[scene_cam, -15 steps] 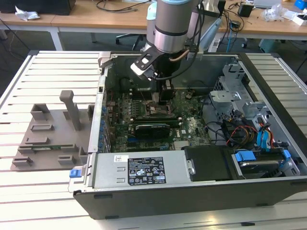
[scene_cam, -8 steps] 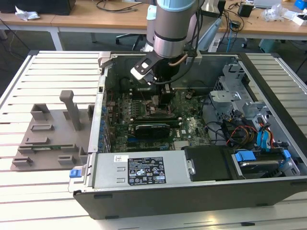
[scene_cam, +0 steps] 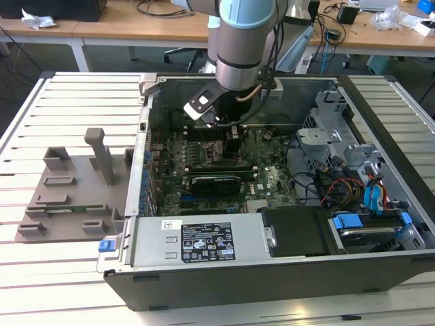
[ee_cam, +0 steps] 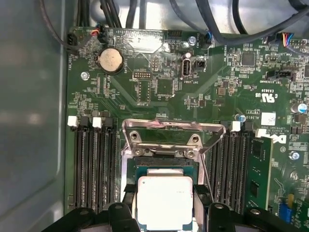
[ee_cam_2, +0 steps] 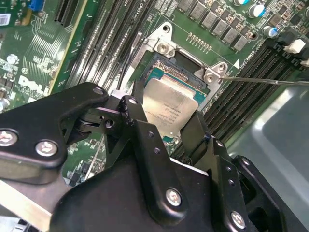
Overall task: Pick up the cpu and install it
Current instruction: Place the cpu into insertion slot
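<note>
The arm reaches down from the far side into an open computer case (scene_cam: 272,282) that lies on a slatted white table (scene_cam: 47,272). Its gripper (scene_cam: 231,136) hangs low over the far part of the green motherboard (scene_cam: 268,178), towards the exterior view's left half of the case.

In both wrist views the cpu (ee_cam_2: 171,107) (ee_cam: 164,200) sits directly between the gripper's two black fingers (ee_cam_2: 145,140). Its silvery top faces up, and one finger lies against each of two opposite edges, so the gripper is clamped on the chip. The cpu is level and squarely over the socket (ee_cam: 159,170), whose dark frame shows just beyond the chip's far edge. Whether the chip already rests in the socket or is a little above it cannot be told.

The socket's metal load plate (ee_cam: 174,129) stands swung open on the side away from the gripper, and a thin retention lever (ee_cam_2: 265,81) sticks out sideways. Banks of black memory slots (ee_cam: 94,164) flank the socket on both sides. A round coin battery (ee_cam: 110,60) sits further out on the board.

Outside the case, on the exterior view's left, a grey plastic tray (scene_cam: 68,187) with raised blocks lies on the table, well apart from the gripper.
</note>
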Robot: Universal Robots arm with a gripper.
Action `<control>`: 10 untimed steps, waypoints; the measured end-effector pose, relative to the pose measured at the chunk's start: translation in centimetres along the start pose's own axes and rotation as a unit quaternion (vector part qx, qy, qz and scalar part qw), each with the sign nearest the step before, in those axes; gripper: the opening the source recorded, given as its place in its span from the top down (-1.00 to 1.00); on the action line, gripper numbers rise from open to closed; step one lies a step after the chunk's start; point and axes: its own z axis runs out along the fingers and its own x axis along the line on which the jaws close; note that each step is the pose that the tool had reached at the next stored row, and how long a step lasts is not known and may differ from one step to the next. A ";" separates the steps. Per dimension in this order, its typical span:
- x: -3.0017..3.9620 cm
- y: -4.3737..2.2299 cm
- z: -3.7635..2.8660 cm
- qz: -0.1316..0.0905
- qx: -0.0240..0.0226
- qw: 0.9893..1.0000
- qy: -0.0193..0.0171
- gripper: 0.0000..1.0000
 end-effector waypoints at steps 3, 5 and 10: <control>-0.01 -0.07 0.41 0.007 0.000 1.000 0.000 -0.09; -0.06 -0.19 0.67 0.007 0.000 1.000 0.000 -0.09; -0.06 -0.20 1.27 0.009 0.000 1.000 0.000 -0.09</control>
